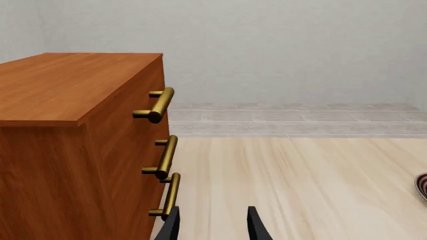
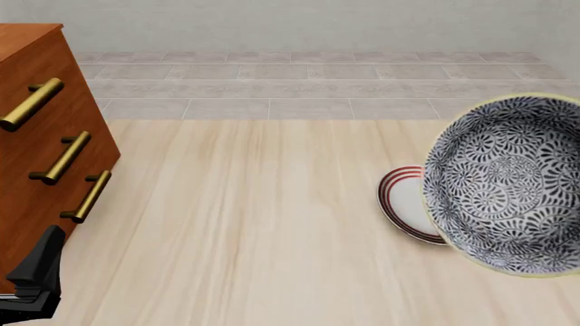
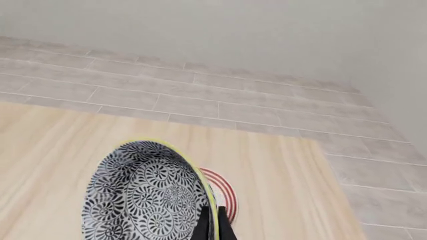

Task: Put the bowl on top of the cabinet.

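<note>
Bowl (image 2: 507, 183) hangs tilted above the table (image 2: 254, 231), over a plate (image 2: 403, 204) — right gripper (image 3: 212, 222) pinches its rim. Left gripper (image 1: 213, 225) sits open, empty, beside the cabinet (image 2: 37, 136) at far left.

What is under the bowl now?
The bowl is lifted and tilted. Beneath it lies a plate with red rings on the table; the bowl covers most of it.

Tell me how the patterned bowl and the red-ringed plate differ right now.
The deep black-and-white floral bowl is tilted, held at its rim by the right gripper; the flat white plate with red rings lies on the table. The bowl looks larger and partly hides the plate. Both are round.
</note>
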You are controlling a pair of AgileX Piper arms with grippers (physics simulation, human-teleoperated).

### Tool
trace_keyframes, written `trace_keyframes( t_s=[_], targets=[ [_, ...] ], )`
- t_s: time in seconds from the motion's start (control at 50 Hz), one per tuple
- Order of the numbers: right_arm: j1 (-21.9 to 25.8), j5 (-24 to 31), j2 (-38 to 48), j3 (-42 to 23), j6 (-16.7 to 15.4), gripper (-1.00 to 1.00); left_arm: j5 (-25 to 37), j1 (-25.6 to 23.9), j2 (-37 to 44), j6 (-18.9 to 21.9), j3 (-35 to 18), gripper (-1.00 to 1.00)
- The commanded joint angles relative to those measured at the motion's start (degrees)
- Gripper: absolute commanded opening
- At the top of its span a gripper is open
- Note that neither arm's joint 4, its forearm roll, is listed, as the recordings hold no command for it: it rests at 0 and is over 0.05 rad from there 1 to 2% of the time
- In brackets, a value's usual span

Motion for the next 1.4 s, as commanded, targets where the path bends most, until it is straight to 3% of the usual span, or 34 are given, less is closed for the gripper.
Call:
trace_keyframes(
  t_s=[0.02, 0.66, 0.72, 0.76, 0.82, 0.84, 0.88, 0.92, 0.94, 1.08, 1.12, 1.14, 1.26, 1.32, 1.4],
  targets=[
    [6.15, -8.11, 2.35, 2.43, 1.79, -1.00, 0.03, 0.01, 0.05, 0.01, -0.04, 1.00],
    [17.37, -28.54, 15.83, 5.97, 3.11, -1.00, -0.53, -1.23, 0.70, -0.10, 0.02, 1.00],
    [18.36, -30.70, 17.14, 6.68, 2.67, -1.00, 0.23, -3.24, 0.98, -3.13, -0.27, 1.00],
    [18.83, -31.78, 18.01, 6.93, 2.91, -1.00, 0.55, -3.45, 1.77, -3.01, -0.63, 1.00],
    [19.26, -33.27, 19.00, 7.21, 2.78, -1.00, 3.91, -8.41, 1.03, -4.49, -3.41, 1.00],
    [19.52, -33.90, 19.45, 7.29, 2.66, -1.00, 4.80, -7.22, -0.05, -4.29, -5.11, 1.00],
    [19.64, -34.60, 19.90, 7.31, 2.66, -1.00, 6.90, -9.25, 0.27, -6.36, -6.71, 1.00],
    [19.80, -35.38, 20.44, 7.38, 2.70, -1.00, 8.72, -9.91, 1.49, -5.84, -9.08, 1.00],
    [19.89, -35.58, 20.54, 7.40, 2.70, -1.00, 8.82, -10.37, 1.91, -7.72, -9.63, 1.00],
    [20.59, -36.79, 21.73, 7.82, 2.66, -1.00, 10.64, -14.40, 8.63, -8.43, -15.49, 1.00],
    [20.86, -37.03, 22.09, 7.84, 2.69, -1.00, 11.55, -15.45, 10.39, -11.11, -17.31, 1.00],
    [21.14, -37.55, 22.74, 7.94, 2.40, -1.00, 12.70, -16.94, 12.72, -10.52, -20.31, 1.00],
    [21.66, -37.90, 23.40, 7.83, 2.23, -1.00, 14.21, -20.25, 17.04, -13.40, -24.89, 1.00],
    [21.93, -38.24, 23.83, 7.93, 2.25, -1.00, 15.41, -22.69, 20.11, -17.02, -26.61, 1.00],
    [22.26, -38.66, 24.58, 8.12, 2.29, -1.00, 16.95, -23.82, 21.55, -16.43, -29.16, 1.00]
  ],
)
